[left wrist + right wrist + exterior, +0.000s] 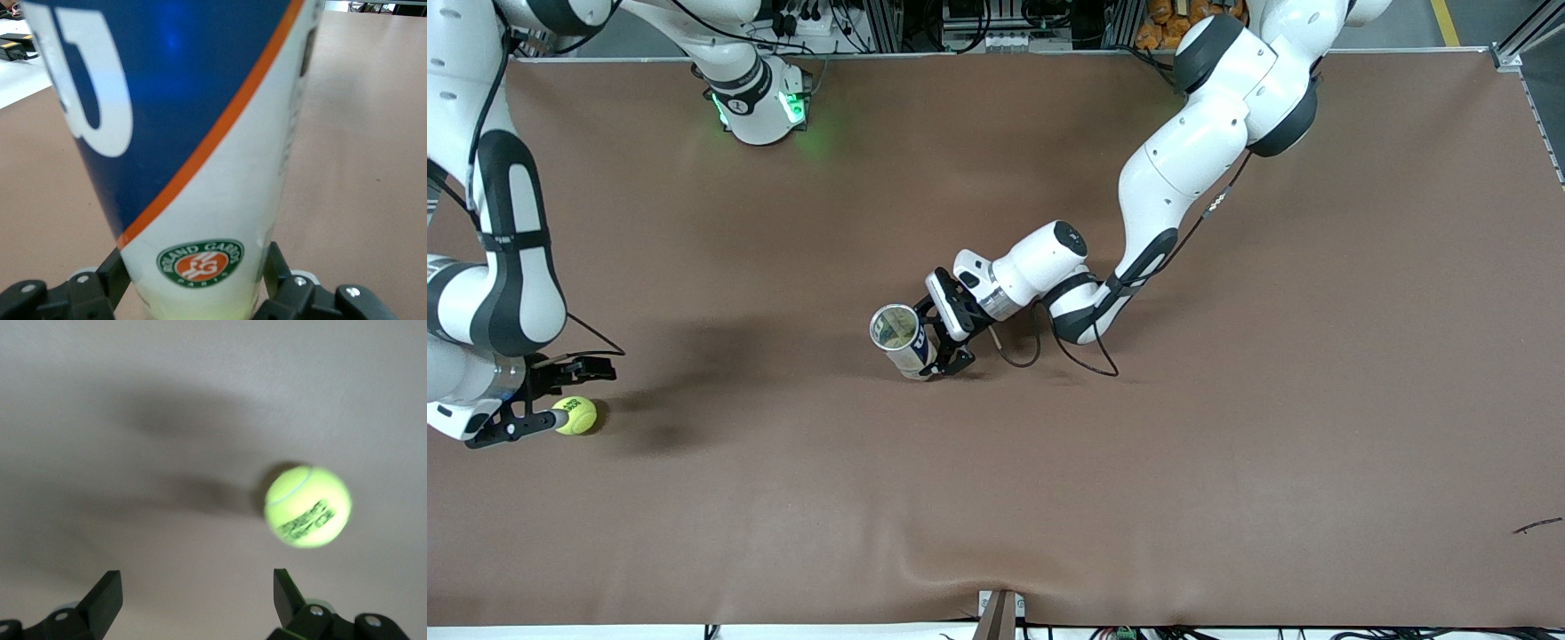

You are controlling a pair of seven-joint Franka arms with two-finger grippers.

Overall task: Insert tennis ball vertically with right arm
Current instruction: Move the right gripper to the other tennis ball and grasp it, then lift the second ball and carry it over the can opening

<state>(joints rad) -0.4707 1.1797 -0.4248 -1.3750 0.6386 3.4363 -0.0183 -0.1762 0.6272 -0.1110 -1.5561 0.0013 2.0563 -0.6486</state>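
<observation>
The yellow-green tennis ball [575, 415] [308, 507] lies on the brown table near the right arm's end. My right gripper [583, 391] [197, 587] hangs open just short of the ball, which sits ahead of one finger and not between the two. A blue, white and orange ball can [898, 333] [200, 133] stands upright at the table's middle, its open mouth facing up. My left gripper [941, 342] [193, 293] is open around the can's lower part, one finger close to each side of its wall.
A loose cable [1018, 351] loops on the table by the left wrist. A thin dark scrap [1538, 526] lies well away from both arms. A small bracket [1000, 613] sticks up at the table edge nearest the front camera.
</observation>
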